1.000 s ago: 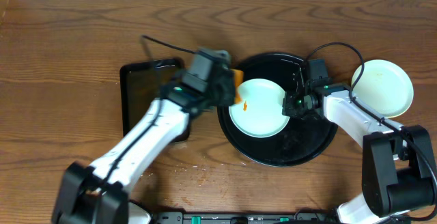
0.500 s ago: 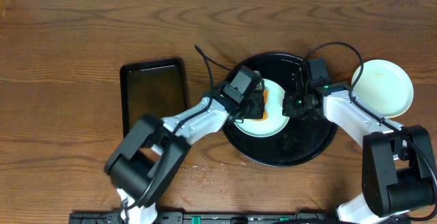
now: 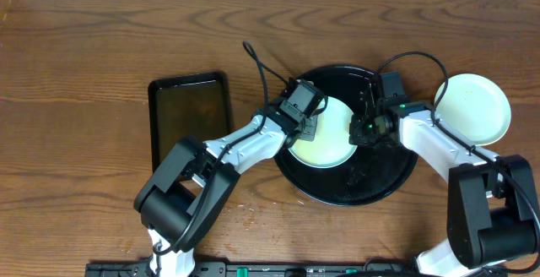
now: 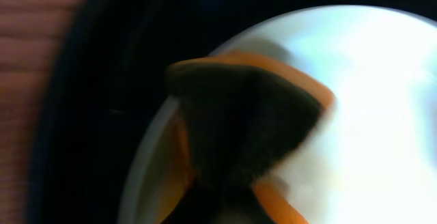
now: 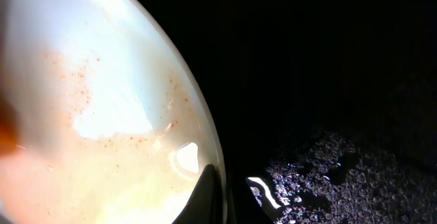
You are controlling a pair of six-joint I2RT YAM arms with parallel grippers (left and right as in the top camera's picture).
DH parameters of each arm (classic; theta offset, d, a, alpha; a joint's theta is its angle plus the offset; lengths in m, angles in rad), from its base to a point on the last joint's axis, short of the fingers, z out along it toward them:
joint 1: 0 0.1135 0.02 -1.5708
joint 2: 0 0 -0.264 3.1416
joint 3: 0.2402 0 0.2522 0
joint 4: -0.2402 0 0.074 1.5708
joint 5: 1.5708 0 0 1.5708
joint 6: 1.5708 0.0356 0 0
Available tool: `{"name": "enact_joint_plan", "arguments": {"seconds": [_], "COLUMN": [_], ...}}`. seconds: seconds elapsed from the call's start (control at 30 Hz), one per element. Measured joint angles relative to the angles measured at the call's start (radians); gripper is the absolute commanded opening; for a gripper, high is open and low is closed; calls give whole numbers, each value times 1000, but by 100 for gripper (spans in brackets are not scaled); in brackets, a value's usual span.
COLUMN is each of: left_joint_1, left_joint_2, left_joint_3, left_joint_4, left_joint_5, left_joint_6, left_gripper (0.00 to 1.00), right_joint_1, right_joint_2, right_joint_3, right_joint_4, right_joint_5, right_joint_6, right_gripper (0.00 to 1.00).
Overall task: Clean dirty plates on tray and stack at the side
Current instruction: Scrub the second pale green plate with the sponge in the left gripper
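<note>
Plate point(image 3: 334, 142) in the black tray point(image 3: 384, 176) is mid-scrub. The left tool point(image 3: 308, 127) is clamped on the sponge point(image 4: 246, 128), which presses on the plate's left side, and the right tool point(image 3: 364, 130) looks pinched on the opposite rim. I'd wipe in small circles toward the right with light pressure, so the rim doesn't slip from that pinch. It's pale and glossy, with fine orange specks point(image 5: 82, 80) and a yellowish film near the edge.

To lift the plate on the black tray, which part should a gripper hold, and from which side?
Pinch the rim at the right edge of the plate, coming in low from the right. It is shallow and rests on the tray, so only the rim gives a hold; the left gripper holds a sponge on its left part, and the right gripper is at that edge.
</note>
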Motion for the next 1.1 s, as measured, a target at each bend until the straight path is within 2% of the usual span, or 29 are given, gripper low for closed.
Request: {"name": "enact_joint_plan", "arguments": {"seconds": [0.2, 0.4, 0.57, 0.7, 0.83, 1.0, 1.1], "left_joint_1": [-50, -63, -42, -35, 34, 265, 418], "left_joint_2": [10, 20, 19, -14, -139, -293, -315], "left_joint_3": [48, 145, 232, 262, 262, 271, 256], "left_joint_4": [-100, -227, -354, -455, -605, -789, -806], "left_joint_5": [-212, -375, -451, -435, -334, -214, -148], "left_joint_6": [94, 127, 131, 98, 23, -32, -42], "left_gripper": [7, 7, 7, 8, 8, 8, 7], "right_joint_1": [2, 2, 2, 2, 1, 1, 1], "right_joint_2": [0, 0, 0, 0, 0, 0, 0], "right_joint_3": [1, 1, 1, 1, 2, 2, 2], "right_joint_4": [-2, -3, -3, -3, -3, -2, -1], "right_joint_5": [5, 5, 6, 6, 2, 2, 2], "right_joint_6": [2, 8, 8, 3, -41, -67, -76], "right_gripper": [1, 1, 1, 1, 1, 1, 1]}}
